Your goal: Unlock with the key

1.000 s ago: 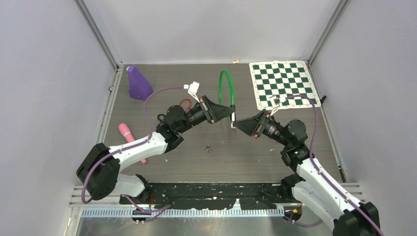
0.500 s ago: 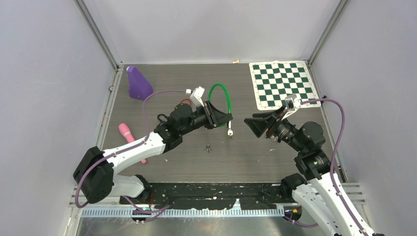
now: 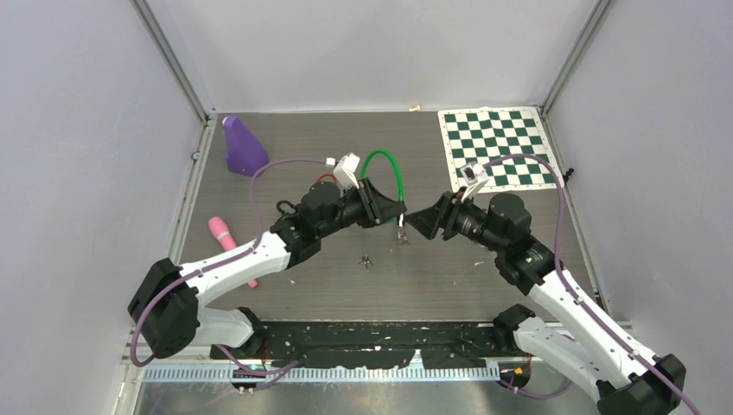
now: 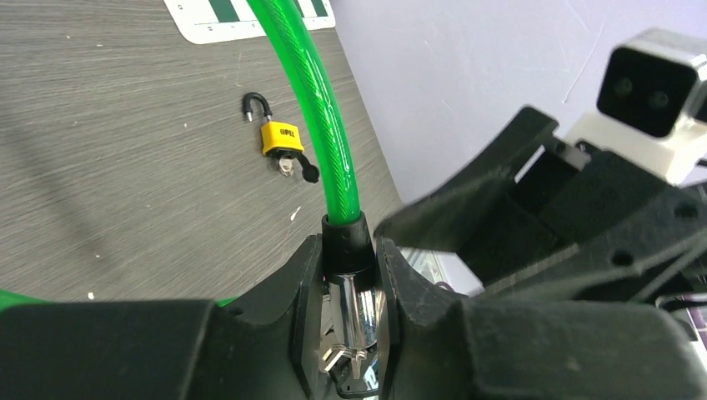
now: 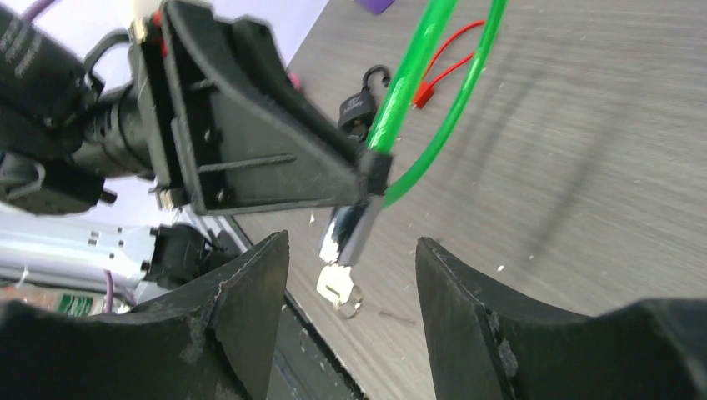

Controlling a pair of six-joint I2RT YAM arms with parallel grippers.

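Since the earlier frame, the right gripper (image 3: 417, 221) has been swung back in toward the centre of the table (image 3: 449, 277) and its jaws have been spread wider; the left gripper (image 3: 399, 212) has hardly been shifted. In the top view, the green cable (image 3: 381, 159) is seen looping behind the left gripper, with the key (image 3: 402, 235) hanging just below, between the two grippers. In the left wrist view, the jaws are seen clamped on the barrel (image 4: 354, 321) where the cable ends, and a yellow padlock (image 4: 282, 137) lies beyond. In the right wrist view, the fingers (image 5: 242, 292) stand well apart, nothing held, with the key framed between them; a black padlock (image 5: 360, 100) and a red tie (image 5: 442, 58) lie behind. The key is judged small, stiff, light and slippery, best pinched across its flat head; the cable is probably springy, so the barrel must be kept firmly held while the key is turned.
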